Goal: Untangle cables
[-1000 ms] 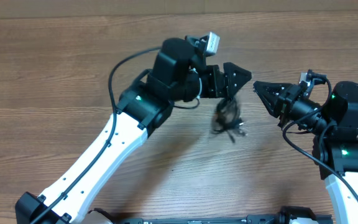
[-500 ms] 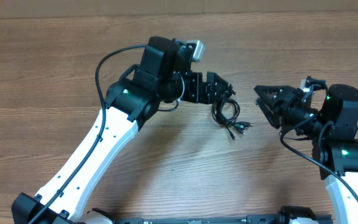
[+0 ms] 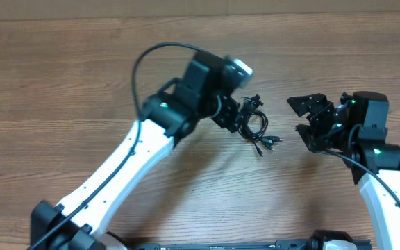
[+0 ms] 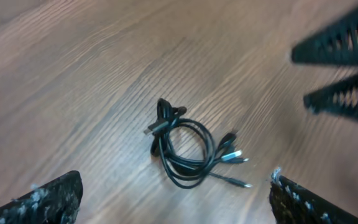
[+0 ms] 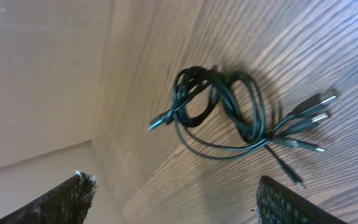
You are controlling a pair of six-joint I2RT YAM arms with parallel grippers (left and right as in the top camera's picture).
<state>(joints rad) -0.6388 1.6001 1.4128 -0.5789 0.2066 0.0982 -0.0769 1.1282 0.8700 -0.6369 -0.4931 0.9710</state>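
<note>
Cables (image 3: pixel 255 126): one wound bundle is lying here; single cords are not showing clearly enough to count.
Plug ends (image 5: pixel 321 107): at least four are sticking out.
Grippers: two are showing, left gripper (image 4: pixel 174 196) and right gripper (image 3: pixel 303 118).

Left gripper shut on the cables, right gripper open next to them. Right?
Not quite. The left gripper is open too, fingers spread wide; the cables lie loose on the table, as the left wrist view shows. The right gripper is open.
</note>
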